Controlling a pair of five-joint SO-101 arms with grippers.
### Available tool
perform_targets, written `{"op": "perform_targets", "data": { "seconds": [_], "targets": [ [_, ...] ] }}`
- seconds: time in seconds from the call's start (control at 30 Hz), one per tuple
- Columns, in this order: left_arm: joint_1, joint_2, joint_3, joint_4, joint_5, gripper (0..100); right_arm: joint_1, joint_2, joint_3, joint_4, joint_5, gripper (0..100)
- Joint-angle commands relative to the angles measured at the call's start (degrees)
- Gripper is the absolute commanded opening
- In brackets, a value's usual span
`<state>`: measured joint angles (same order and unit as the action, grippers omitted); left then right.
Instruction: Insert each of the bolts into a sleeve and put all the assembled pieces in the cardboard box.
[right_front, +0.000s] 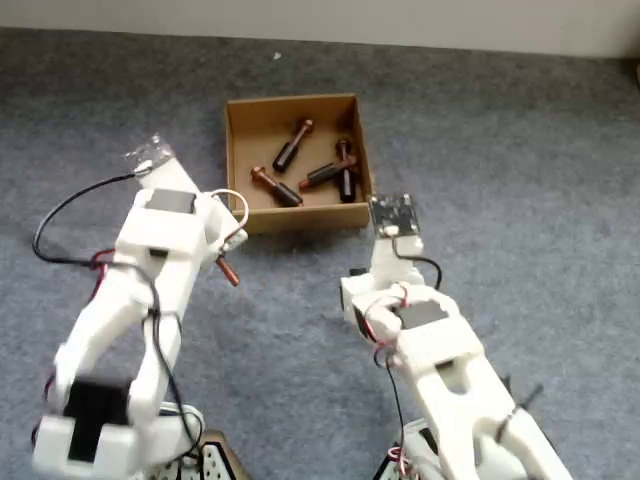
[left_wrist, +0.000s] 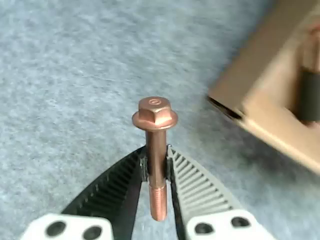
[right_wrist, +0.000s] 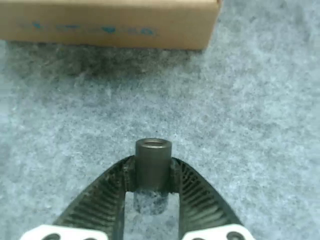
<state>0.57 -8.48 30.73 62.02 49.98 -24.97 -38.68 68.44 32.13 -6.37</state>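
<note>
**Bolt** (left_wrist: 155, 145): copper-coloured, hexagonal flanged head. It is clamped at mid-shank in the left gripper (left_wrist: 156, 162), whose fingers (left_wrist: 192, 182) are closed to the width of the shank. The head sticks out past the fingertips and the threaded end lies back between the fingers. In the high view the bolt (right_front: 228, 270) sits over the carpet just near of the box's near-left corner, tilted.

**Sleeve** (right_wrist: 152, 165): dark cylinder, its open bore facing away from the wrist. It is pinched between the narrowly parted fingers (right_wrist: 200, 195) of the right gripper (right_wrist: 152, 172), over the carpet and near of the box's near wall.

**Assembled pieces** (right_front: 325, 172): four bolts already seated in dark sleeves. They lie loose on the floor of the box, two of them crossing at its right side.

**Cardboard box** (right_front: 300, 218): open-topped, square, brown, at the far centre of the scene. It shows as a side wall in the right wrist view (right_wrist: 110, 25) and as a corner in the left wrist view (left_wrist: 270, 100).

**Left arm** (right_front: 165, 240): white, on the left, its wrist beside the box's near-left corner.

**Right arm** (right_front: 430, 340): white, on the right, its wrist by the box's near-right corner.

**Carpet** (right_front: 500, 150): grey, under everything.
</note>
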Motion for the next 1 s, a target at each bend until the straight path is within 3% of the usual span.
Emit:
{"op": "perform_targets", "data": {
  "seconds": [0.0,0.37,0.8,0.97],
  "targets": [
    [4.18,-17.54,4.88,-3.08,-5.01,0,-0.92,-13.32,3.3,-0.92,0.79,0.4],
    [8.13,-46.64,28.0,-23.82,-12.57,0,-6.55,-42.15,16.57,-1.01,3.69,0.4],
    [15.69,-72.84,39.69,-25.23,-18.02,0,-10.51,-65.8,27.82,-1.19,5.27,0.4],
    [15.78,-84.18,43.21,-25.23,-18.02,0,-13.41,-65.89,30.2,-2.86,5.36,0.4]
  ]
}}
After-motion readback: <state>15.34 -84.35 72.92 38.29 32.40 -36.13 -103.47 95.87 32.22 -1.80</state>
